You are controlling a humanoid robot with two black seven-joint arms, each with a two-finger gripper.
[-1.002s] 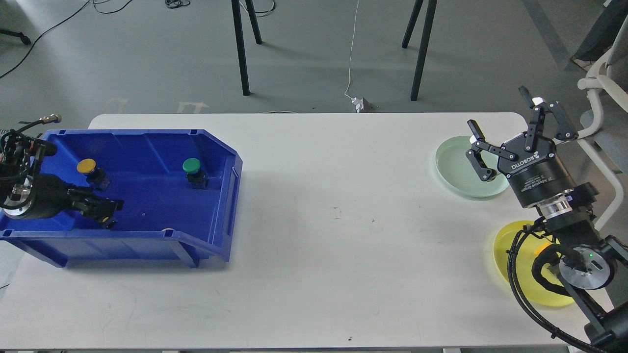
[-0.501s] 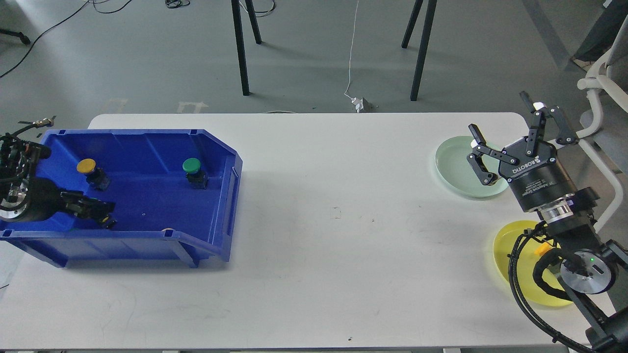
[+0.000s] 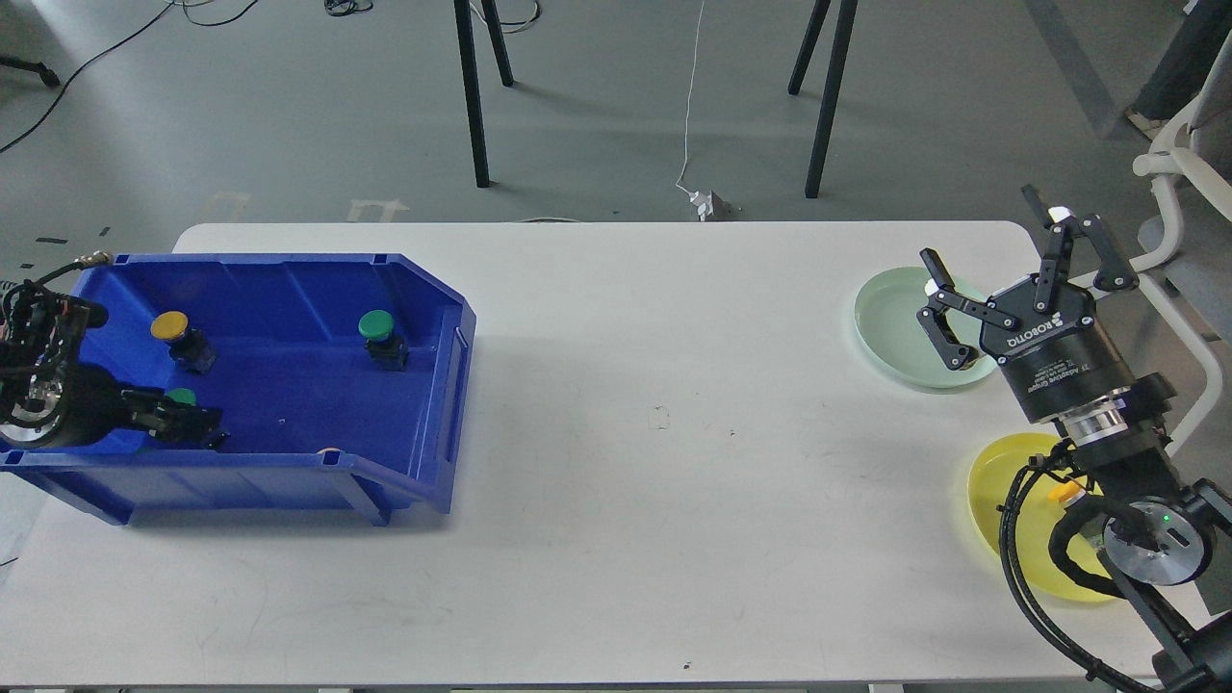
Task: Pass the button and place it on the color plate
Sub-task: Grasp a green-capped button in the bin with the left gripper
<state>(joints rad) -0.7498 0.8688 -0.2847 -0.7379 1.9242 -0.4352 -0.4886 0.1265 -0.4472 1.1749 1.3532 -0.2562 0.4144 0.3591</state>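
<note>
A blue bin (image 3: pixel 438 385) stands on the left of the table. In it are a yellow-capped button (image 3: pixel 170 326), a green-capped button (image 3: pixel 376 326) and a second green cap (image 3: pixel 180 396) near the front left. My left gripper (image 3: pixel 192 426) lies low in the bin right against that second green cap; its dark fingers cannot be told apart. My right gripper (image 3: pixel 980 231) is open and empty, held above the far edge of a pale green plate (image 3: pixel 895 332). A yellow plate (image 3: pixel 1006 525) lies at the front right, with a small orange-yellow piece (image 3: pixel 1060 493) on it, partly hidden by my right arm.
The white table (image 3: pixel 654 433) runs between the bin and the plates. My right arm and its cables cover part of the yellow plate. A white chair (image 3: pixel 1179 154) stands beyond the right edge. Black stand legs are on the floor behind the table.
My left gripper has drawn back to the left in the bin, and a green cap now shows beside it. My right gripper has shifted slightly right, still open.
</note>
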